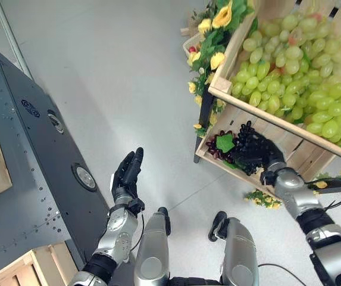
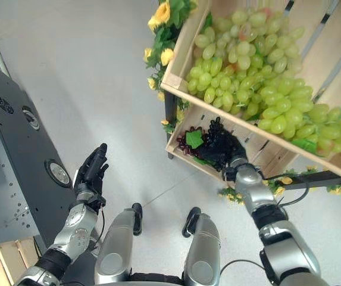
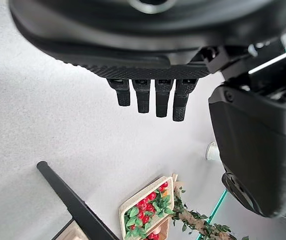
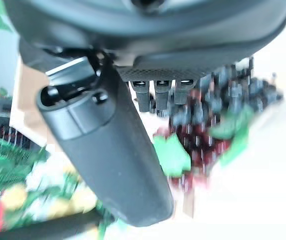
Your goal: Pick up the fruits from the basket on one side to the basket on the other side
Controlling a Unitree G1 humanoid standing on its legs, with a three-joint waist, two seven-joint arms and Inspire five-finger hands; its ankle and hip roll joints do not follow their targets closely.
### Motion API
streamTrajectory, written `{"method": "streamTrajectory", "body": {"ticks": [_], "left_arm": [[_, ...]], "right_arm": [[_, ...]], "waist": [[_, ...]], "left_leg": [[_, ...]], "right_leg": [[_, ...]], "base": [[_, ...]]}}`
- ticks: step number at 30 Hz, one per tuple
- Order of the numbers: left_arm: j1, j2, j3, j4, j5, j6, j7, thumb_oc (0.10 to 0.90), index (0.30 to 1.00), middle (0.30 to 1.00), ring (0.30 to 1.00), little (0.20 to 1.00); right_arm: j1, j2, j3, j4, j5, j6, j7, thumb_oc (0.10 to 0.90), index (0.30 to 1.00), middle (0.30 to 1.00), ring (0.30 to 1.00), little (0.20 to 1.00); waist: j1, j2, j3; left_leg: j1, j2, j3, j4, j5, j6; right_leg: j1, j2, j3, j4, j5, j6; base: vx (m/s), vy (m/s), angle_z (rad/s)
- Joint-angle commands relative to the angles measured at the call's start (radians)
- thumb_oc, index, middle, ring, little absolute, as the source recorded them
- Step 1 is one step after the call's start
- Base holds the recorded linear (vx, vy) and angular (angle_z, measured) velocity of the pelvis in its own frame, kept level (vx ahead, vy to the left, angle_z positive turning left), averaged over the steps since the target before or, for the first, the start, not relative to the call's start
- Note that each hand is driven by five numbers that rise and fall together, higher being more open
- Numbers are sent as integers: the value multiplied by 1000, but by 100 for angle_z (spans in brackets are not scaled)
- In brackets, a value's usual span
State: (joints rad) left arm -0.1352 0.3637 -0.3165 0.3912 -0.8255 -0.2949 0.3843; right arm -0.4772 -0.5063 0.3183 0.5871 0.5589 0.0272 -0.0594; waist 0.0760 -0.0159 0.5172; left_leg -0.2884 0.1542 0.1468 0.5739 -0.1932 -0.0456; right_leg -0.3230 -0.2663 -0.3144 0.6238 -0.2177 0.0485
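Slatted wooden crate [image 1: 289, 149] holds glossy dark grapes [image 1: 241, 146]; right robot hand [image 1: 269, 156] rests there, grip unclear; left robot hand [image 1: 127, 173] uncurled.

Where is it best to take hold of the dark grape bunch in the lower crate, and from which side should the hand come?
Probably around the middle of the dark grape bunch, coming from the crate's open front, where the right hand already reaches. The upper crate of green grapes overhangs it, blocking a straight approach from above.
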Motion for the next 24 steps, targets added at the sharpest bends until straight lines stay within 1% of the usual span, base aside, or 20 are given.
{"method": "streamTrajectory", "body": {"ticks": [1, 3, 4, 6, 8, 9, 10, 12, 13, 16, 17, 18, 19, 21, 22, 24], "left_arm": [[32, -14, 15, -16, 111, -30, -13, 800, 900, 900, 900, 900], [46, -20, 18, 30, 138, -9, -11, 800, 900, 900, 900, 900], [52, -27, 25, 58, 140, -7, -22, 800, 900, 900, 900, 900], [71, -48, 40, 112, 151, 17, -37, 800, 900, 900, 900, 900], [88, -62, 48, 160, 167, 35, -45, 800, 900, 900, 900, 900], [90, -65, 49, 170, 174, 39, -47, 800, 900, 900, 900, 900], [100, -77, 54, 202, 194, 49, -57, 800, 900, 900, 900, 900], [115, -87, 53, 244, 222, 68, -74, 800, 900, 900, 900, 900], [120, -94, 54, 275, 242, 85, -83, 800, 900, 900, 900, 900], [131, -104, 60, 355, 297, 109, -113, 800, 900, 900, 900, 900], [131, -107, 61, 396, 322, 113, -119, 800, 900, 900, 900, 900], [131, -111, 59, 473, 349, 118, -145, 800, 900, 900, 900, 900], [130, -112, 58, 484, 356, 120, -146, 800, 900, 900, 900, 900], [120, -111, 52, 575, 387, 142, -160, 800, 900, 900, 900, 900], [119, -111, 54, 586, 386, 147, -160, 800, 900, 900, 900, 900], [114, -113, 62, 625, 386, 152, -152, 800, 900, 900, 900, 900]], "right_arm": [[21, 27, -3, -74, 21, -139, 58, 800, 900, 900, 900, 900], [76, 58, 13, -90, 9, -137, 83, 800, 900, 900, 900, 900], [99, 70, 14, -89, 2, -141, 93, 800, 900, 900, 900, 900], [160, 97, 22, -93, -20, -142, 123, 800, 900, 900, 900, 900], [215, 120, 27, -85, -28, -153, 141, 800, 900, 900, 900, 900], [224, 123, 28, -83, -27, -153, 145, 800, 900, 900, 900, 900], [256, 138, 29, -74, -29, -155, 161, 800, 900, 900, 900, 900], [298, 159, 35, -65, -43, -164, 177, 800, 900, 900, 900, 900], [316, 173, 41, -58, -51, -163, 186, 800, 900, 900, 900, 900], [352, 197, 45, -48, -57, -157, 211, 800, 900, 900, 900, 900], [360, 207, 44, -34, -58, -156, 221, 800, 900, 900, 900, 900], [377, 222, 43, -6, -61, -151, 223, 800, 900, 900, 900, 900], [380, 223, 43, -1, -60, -150, 222, 800, 900, 900, 900, 900], [407, 229, 28, 52, -50, -152, 224, 800, 900, 900, 900, 900], [410, 229, 25, 61, -46, -151, 225, 800, 900, 900, 900, 900], [412, 231, 17, 101, -35, -154, 234, 800, 900, 900, 900, 900]], "waist": [[2, -7, -143], [-1, -10, -178], [-3, -10, -194], [-6, -9, -234], [-8, -6, -270], [-8, -6, -276], [-9, -4, -298], [-14, -3, -324], [-19, -2, -336], [-31, -2, -360], [-36, -4, -371], [-54, -5, -382], [-58, -5, -383], [-85, -11, -396], [-87, -12, -398], [-86, -15, -401]], "left_leg": [[87, -22, 52, -92, -44, 54], [138, -29, 57, -166, -17, 46], [155, -33, 59, -194, -8, 43], [203, -44, 58, -272, 20, 38], [239, -52, 58, -330, 40, 35], [245, -54, 57, -341, 44, 34], [270, -61, 52, -384, 58, 33], [299, -71, 42, -430, 71, 32], [313, -77, 33, -453, 75, 34], [338, -88, 8, -490, 80, 39], [337, -93, -1, -505, 91, 47], [350, -99, -39, -522, 92, 54], [352, -101, -48, -524, 91, 56], [357, -114, -103, -530, 92, 64], [357, -116, -107, -529, 91, 64], [357, -117, -110, -526, 90, 60]], "right_leg": [[162, -3, -18, -164, 35, -8], [218, 14, -22, -252, 60, 0], [238, 21, -22, -286, 68, 3], [290, 33, -27, -369, 94, 12], [326, 43, -32, -423, 111, 20], [332, 44, -32, -432, 115, 22], [354, 50, -31, -466, 127, 27], [379, 60, -21, -503, 138, 33], [390, 67, -7, -527, 145, 37], [405, 81, 21, -547, 146, 41], [402, 87, 33, -551, 150, 36], [404, 115, 101, -541, 133, 26], [405, 122, 118, -539, 129, 23], [409, 166, 207, -530, 111, 2], [410, 168, 209, -531, 111, 1], [413, 166, 190, -529, 108, 2]], "base": [[135, -69, -7], [130, -63, -5], [140, -54, -5], [131, -46, -3], [102, -31, 0], [98, -24, 4], [73, -22, 2], [79, -26, 10], [58, -29, 25], [31, -38, 29], [33, -83, 39], [29, -82, 36], [61, -99, 54], [32, -108, 86], [3, -111, 103], [-19, -84, 63]]}}
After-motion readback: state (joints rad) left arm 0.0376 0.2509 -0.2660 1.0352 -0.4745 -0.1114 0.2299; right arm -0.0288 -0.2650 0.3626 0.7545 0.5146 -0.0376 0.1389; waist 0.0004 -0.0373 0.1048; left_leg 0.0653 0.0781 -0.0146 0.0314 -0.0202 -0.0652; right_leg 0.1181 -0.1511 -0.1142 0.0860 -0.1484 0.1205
